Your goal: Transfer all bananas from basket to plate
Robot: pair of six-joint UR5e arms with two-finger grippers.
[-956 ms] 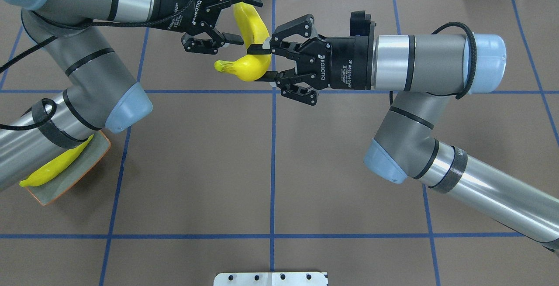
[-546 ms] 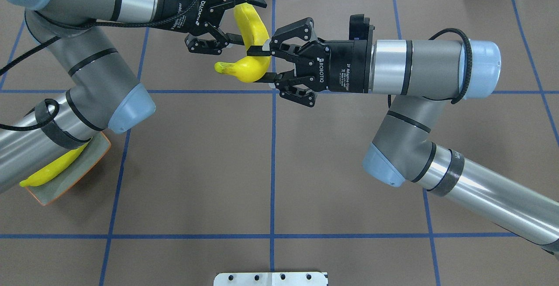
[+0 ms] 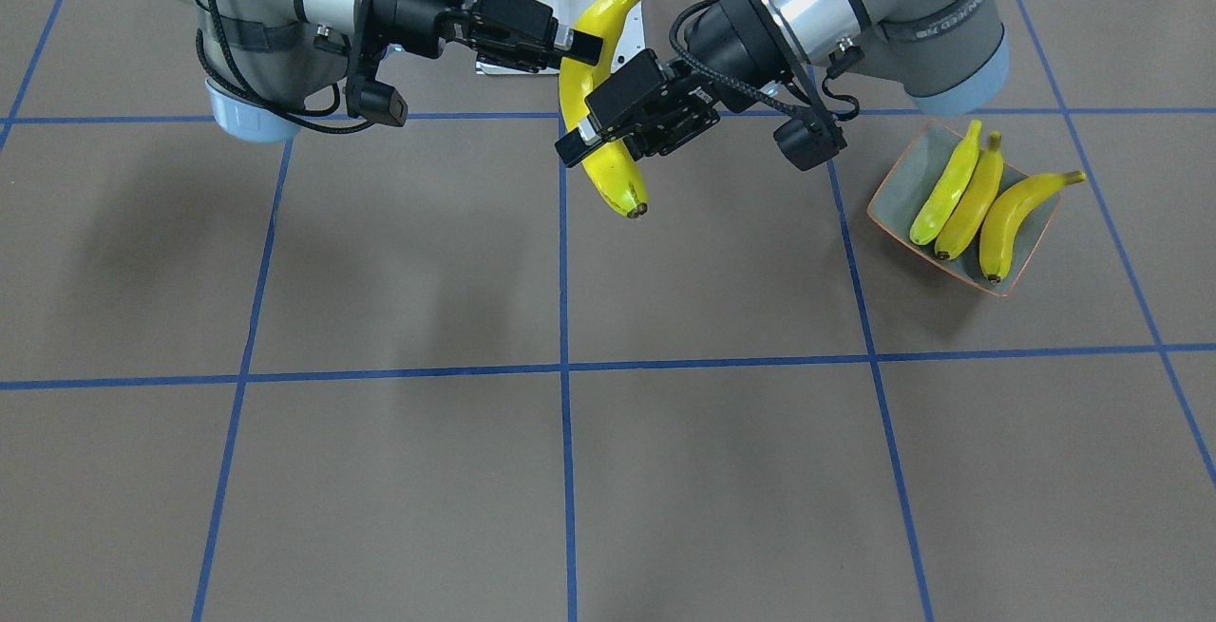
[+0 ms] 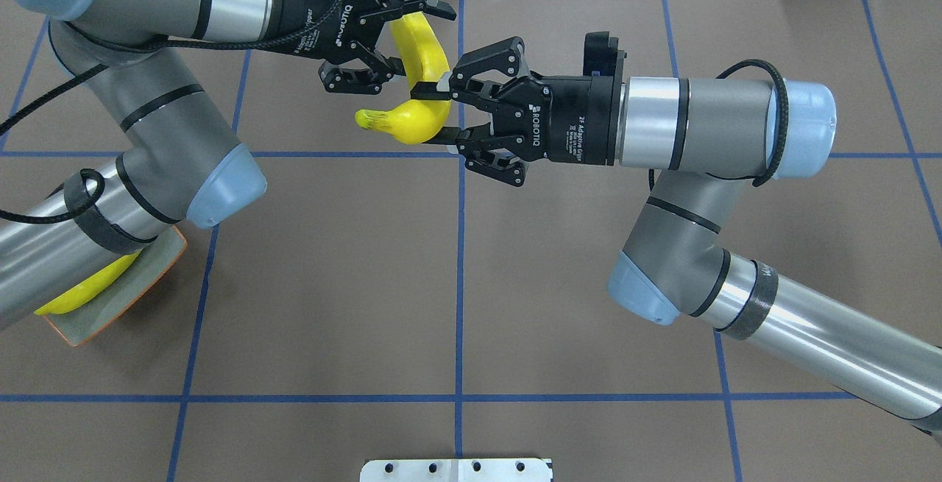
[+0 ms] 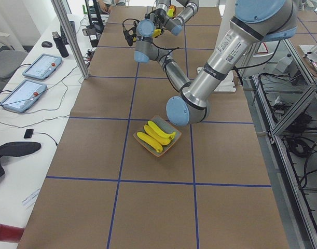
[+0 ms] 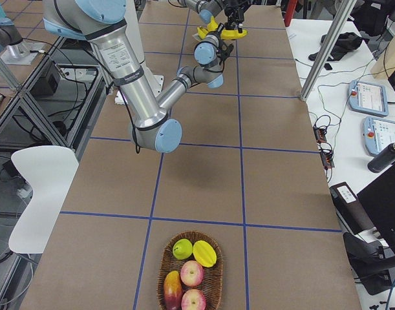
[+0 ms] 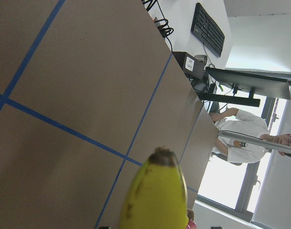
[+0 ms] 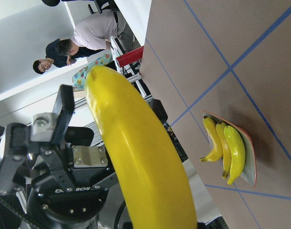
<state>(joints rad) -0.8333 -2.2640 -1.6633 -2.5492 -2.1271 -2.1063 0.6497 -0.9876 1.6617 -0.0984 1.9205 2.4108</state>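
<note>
On the right fingers I read a pinch on the held banana at its bend, one pad on each side and both in contact. Behind them the right gripper lies level, pointing in from my right.

The left fingers are spread, straddling the same banana near its dark-tipped end. In the right wrist view one left pad sits just off the skin with a small gap; the other pad is hidden behind the fruit. The left gripper points in from the opposite side, nose to nose with the right one.

The banana is in the air above the table, over the centre blue line. Its tapered yellow end sticks out past the right fingers. My left wrist cam shows the dark tip and yellow body below it, bottom centre.

The plate sits on the table on my left side, well apart from both grippers and partly under the left arm in the overhead view. Three bananas lie in it side by side:
- a pale greenish one
- a middle one touching it
- a curvier one outermost

The basket is at the table's right end, well apart. It holds other fruit: red-yellow round ones, a green one and a yellow one.
</note>
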